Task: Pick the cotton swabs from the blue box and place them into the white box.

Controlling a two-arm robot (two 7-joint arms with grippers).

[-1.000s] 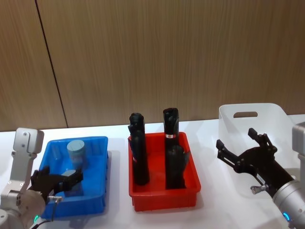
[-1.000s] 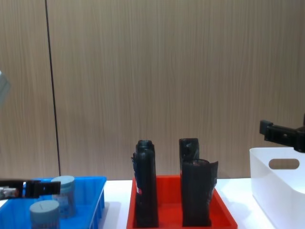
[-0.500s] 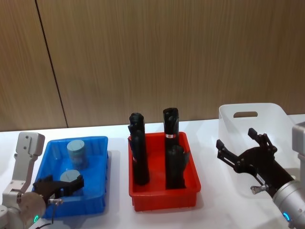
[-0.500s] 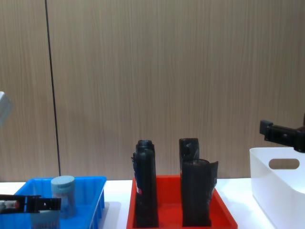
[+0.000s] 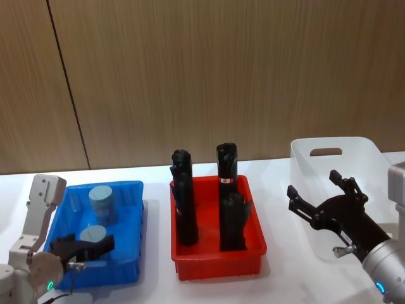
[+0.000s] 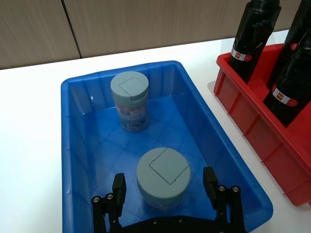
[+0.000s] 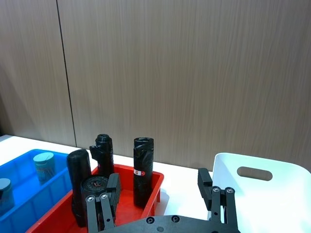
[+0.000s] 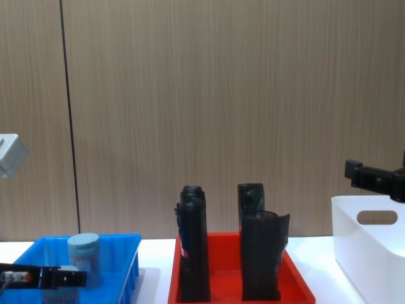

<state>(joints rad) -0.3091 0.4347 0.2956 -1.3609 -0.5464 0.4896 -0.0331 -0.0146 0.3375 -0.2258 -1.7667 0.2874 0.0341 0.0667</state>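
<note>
Two small clear cylindrical jars of cotton swabs with pale blue round lids stand upright in the bright blue open-topped plastic box at the left end of the white surface. The far jar stands toward the box's back wall. The near jar is well apart from it, toward the front wall. The left hand is lowered into the front of the blue box. Its black fingers are spread wide with one on each side of the near jar's lid. A small gap shows on both sides, so it has hold of nothing.

Just to the right of the blue box sits a red plastic tray holding four tall black rolls on end.

Farther right stands the white plastic box, with tall smooth walls and an oval handle cutout. The right hand hangs above the surface at the white box's near left side. In the chest view it is level with the rim or just above it. Its fingers are splayed open and it carries nothing.
</note>
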